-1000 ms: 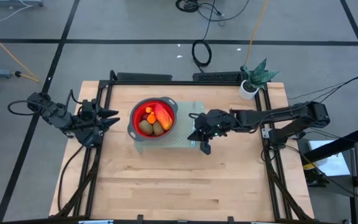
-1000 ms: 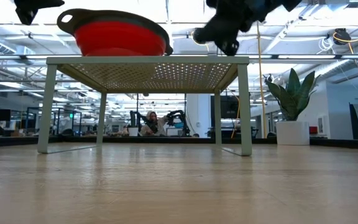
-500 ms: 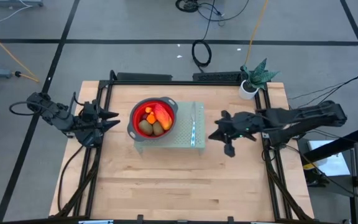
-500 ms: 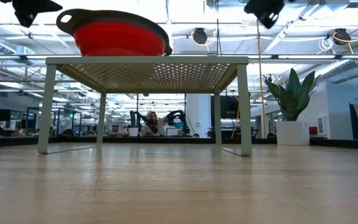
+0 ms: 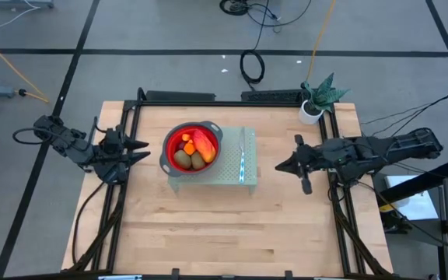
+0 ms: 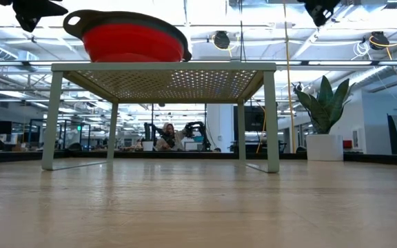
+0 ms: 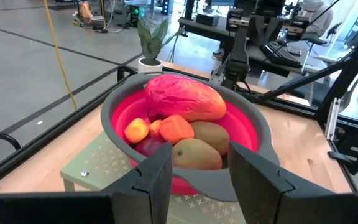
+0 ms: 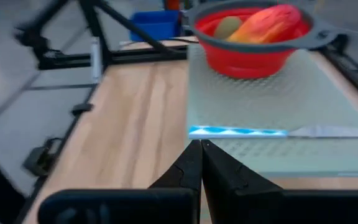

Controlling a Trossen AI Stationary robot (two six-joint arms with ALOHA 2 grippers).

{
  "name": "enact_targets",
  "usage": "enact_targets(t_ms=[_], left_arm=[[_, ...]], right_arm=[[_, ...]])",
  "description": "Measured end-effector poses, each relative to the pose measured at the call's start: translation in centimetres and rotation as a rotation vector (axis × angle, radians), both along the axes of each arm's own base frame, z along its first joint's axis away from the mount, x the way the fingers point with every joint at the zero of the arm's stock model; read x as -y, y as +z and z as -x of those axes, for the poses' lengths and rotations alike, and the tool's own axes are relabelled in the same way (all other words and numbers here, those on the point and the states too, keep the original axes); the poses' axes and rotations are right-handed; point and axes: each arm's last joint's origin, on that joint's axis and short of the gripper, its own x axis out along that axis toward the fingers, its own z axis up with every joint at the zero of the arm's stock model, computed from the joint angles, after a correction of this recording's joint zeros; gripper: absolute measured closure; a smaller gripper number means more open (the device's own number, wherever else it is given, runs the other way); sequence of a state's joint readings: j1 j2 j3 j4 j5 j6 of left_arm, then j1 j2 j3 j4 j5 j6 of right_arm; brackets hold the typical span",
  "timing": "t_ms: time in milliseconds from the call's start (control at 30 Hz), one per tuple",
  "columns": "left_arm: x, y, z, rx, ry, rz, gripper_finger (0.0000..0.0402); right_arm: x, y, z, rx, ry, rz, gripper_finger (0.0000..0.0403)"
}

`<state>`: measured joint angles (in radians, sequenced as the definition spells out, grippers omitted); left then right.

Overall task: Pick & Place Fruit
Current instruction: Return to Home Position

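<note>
Moved since a second ago: right gripper (image 5: 290, 164) has drawn back off the shelf (image 5: 236, 177) toward the table's right edge; left gripper (image 5: 137, 148), the bowl and the fruit have not shifted.
High view, fruit: the fruit (image 5: 191, 149) is piled inside the red bowl (image 5: 165, 155), which stands on the left part of the shelf; the knife (image 5: 242, 154) lies on the shelf's right part, apart from the bowl.
High view, arms: left gripper is parked just beside the bowl on its left; right gripper is well clear of the shelf and touches nothing.
Low view: the bowl sits on top of the shelf, and both grippers hang above shelf height, one at each upper corner; the fruit is hidden by the bowl's wall.
Left wrist view: fingers (image 7: 157, 180) stand apart with a plain gap and nothing in it, facing the filled bowl.
Right wrist view: fingers (image 8: 188, 169) are pressed together and empty, looking back at the shelf, knife and bowl.
Step in hand: I'd judge the placing done and the arms going home.
Next move: likely only finishing the right arm's retreat, kept clear of the shelf.
</note>
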<state>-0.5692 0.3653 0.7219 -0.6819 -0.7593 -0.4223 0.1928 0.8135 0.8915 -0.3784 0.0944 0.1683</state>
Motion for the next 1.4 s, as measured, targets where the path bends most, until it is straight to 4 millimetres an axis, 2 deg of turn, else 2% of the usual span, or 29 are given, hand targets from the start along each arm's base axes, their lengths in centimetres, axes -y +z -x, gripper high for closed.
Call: enact_targets(t_ms=[133,433,600,800,867,967,1133,1267,1400], left_arm=[[0.0,-0.2,0.1,-0.018,-0.001,-0.011,0.0250],[-0.1,-0.3,0.1,-0.027,0.007,0.015,0.0250],[-0.1,-0.3,0.1,-0.024,0.010,0.027,0.0250],[0.0,-0.1,0.0,-0.013,-0.007,-0.001,0.0250],[0.2,-0.2,0.0,-0.043,-0.101,-0.067,0.0250],[0.9,-0.1,0.0,-0.056,-0.341,-0.100,0.0250],[1.9,0.8,-0.3,0.067,-0.614,-0.088,0.0250],[2.7,-0.7,-1.1,0.110,-0.705,-0.142,0.0250],[2.9,-2.9,-1.6,0.112,-0.683,-0.128,0.0250]], right_arm=[[0.1,-1.7,1.5,0.036,0.067,-0.035,0.0403],[0.6,-5.0,4.0,0.039,0.047,-0.075,0.0403],[0.7,-6.1,4.5,0.045,0.036,-0.111,0.0403],[0.6,-6.2,4.1,0.189,0.052,-0.100,0.0403],[0.6,-6.3,4.0,0.206,0.064,-0.070,0.0403],[0.6,-6.3,4.1,0.210,0.069,-0.055,0.0403],[0.5,-6.1,4.4,0.229,0.119,-0.033,0.0403],[0.3,-6.1,4.8,0.235,0.216,-0.022,0.0403],[0.4,-6.1,4.9,0.226,0.207,-0.042,0.0403]])
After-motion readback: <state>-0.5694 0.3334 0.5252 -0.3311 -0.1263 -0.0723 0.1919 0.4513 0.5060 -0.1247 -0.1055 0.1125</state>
